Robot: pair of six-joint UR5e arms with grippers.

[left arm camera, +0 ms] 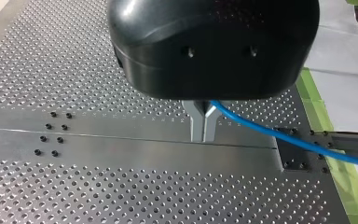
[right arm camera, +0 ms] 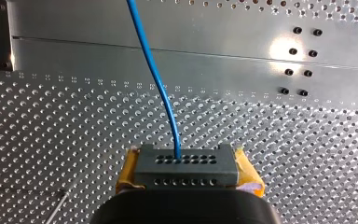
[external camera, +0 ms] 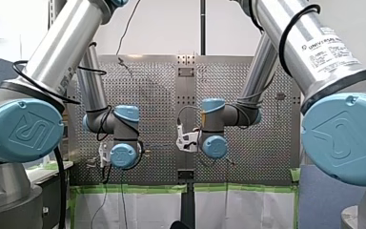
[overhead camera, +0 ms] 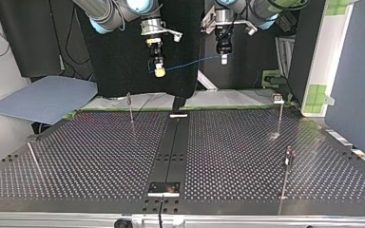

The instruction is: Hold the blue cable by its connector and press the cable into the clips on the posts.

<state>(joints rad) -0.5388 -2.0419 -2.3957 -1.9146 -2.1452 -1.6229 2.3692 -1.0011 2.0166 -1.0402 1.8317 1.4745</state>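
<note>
The right arm's jaws pinched the grey connector (right arm camera: pixel 186 169) between yellow pads (right arm camera: pixel 126 172), and the left arm's jaws were pressed together on the blue cable (left arm camera: pixel 279 136) a little further along. The cable spanned between them, well above the table (overhead camera: pixel 100 156) and clear of every post (overhead camera: pixel 280 116). Carrying seemed the step in hand. Next, lowering the span onto a clip would call for both arms descending together.

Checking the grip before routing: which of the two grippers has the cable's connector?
My right gripper: its yellow pads clamp the dark connector, while my left gripper pinches only bare blue cable between metal fingers.
</note>
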